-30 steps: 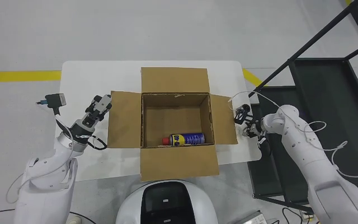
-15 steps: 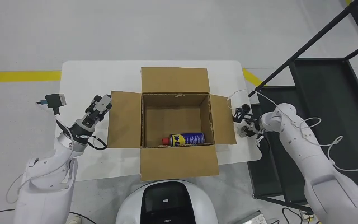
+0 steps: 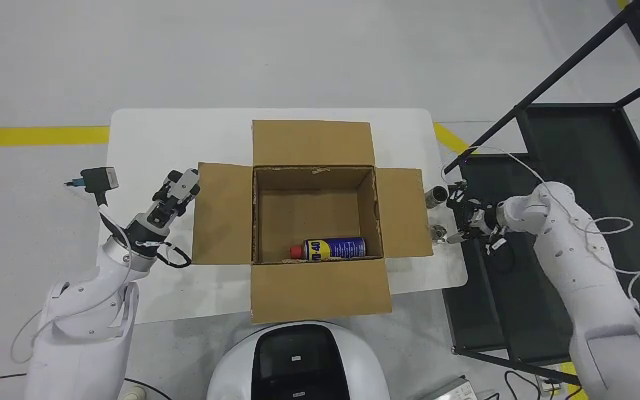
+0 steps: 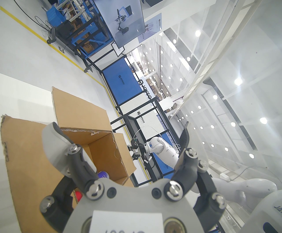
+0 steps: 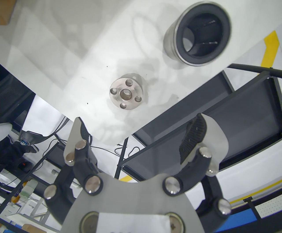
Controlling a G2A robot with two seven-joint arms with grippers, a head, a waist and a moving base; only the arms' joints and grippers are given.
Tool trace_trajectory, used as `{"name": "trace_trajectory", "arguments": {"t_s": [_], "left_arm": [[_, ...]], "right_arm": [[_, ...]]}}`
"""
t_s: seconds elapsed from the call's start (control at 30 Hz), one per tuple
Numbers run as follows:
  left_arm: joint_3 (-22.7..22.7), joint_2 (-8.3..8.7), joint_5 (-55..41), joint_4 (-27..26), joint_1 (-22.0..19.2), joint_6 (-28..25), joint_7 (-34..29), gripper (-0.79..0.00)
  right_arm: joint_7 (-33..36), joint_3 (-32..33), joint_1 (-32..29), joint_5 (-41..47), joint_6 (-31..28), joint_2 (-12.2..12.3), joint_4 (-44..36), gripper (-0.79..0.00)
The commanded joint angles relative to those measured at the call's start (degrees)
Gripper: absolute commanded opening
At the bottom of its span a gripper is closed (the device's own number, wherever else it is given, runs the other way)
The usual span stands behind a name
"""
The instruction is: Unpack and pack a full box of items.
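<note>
White bench (image 3: pixel 180 130), open-flapped box (image 3: pixel 310 140) at centre, blue-labelled spray can (image 3: pixel 335 247) lying inside, left gripper (image 3: pixel 184 180) spread beside left flap, right gripper (image 5: pixel 138 121) spread past bench's right edge, flange (image 5: pixel 126 94) and perhaps a sleeve (image 5: pixel 198 42) nearby

White rectangular table (image 3: pixel 160 135) sits on a pale grey smooth floor (image 3: pixel 300 50). Yellow painted floor stripe (image 3: pixel 50 135) runs out from the table's edge. Black metal frame rack (image 3: pixel 580 140) stands just beside the table. Well beyond the table: blue perforated panels (image 4: pixel 123 75), large dark wall screen (image 4: pixel 125 17), round white ceiling lights (image 4: pixel 238 81).
</note>
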Motion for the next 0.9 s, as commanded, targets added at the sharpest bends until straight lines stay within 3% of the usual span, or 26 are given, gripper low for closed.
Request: {"name": "trace_trajectory", "arguments": {"t_s": [0.0,0.3,0.43,0.63,0.87], "left_arm": [[0.0,0.0,0.0,0.0,0.0,0.0,0.01,0.0],[0.0,0.0,0.0,0.0,0.0,0.0,0.01,0.0],[0.0,0.0,0.0,0.0,0.0,0.0,0.01,0.0],[0.0,0.0,0.0,0.0,0.0,0.0,0.01,0.0],[0.0,0.0,0.0,0.0,0.0,0.0,0.01,0.0]], "right_arm": [[-0.49,3.31,-2.11,2.23,-0.56,1.04,-2.85,0.0],[-5.39,12.94,-16.68,19.41,-0.56,6.4,-25.46,0.0],[-6.75,13.88,-20.84,24.02,-0.56,8.4,-34.17,0.0],[-6.83,10.09,-20.23,24.02,-0.56,10.29,-41.94,0.0],[-8.38,7.29,-18.0,22.94,-0.56,10.78,-41.63,0.0]]}}
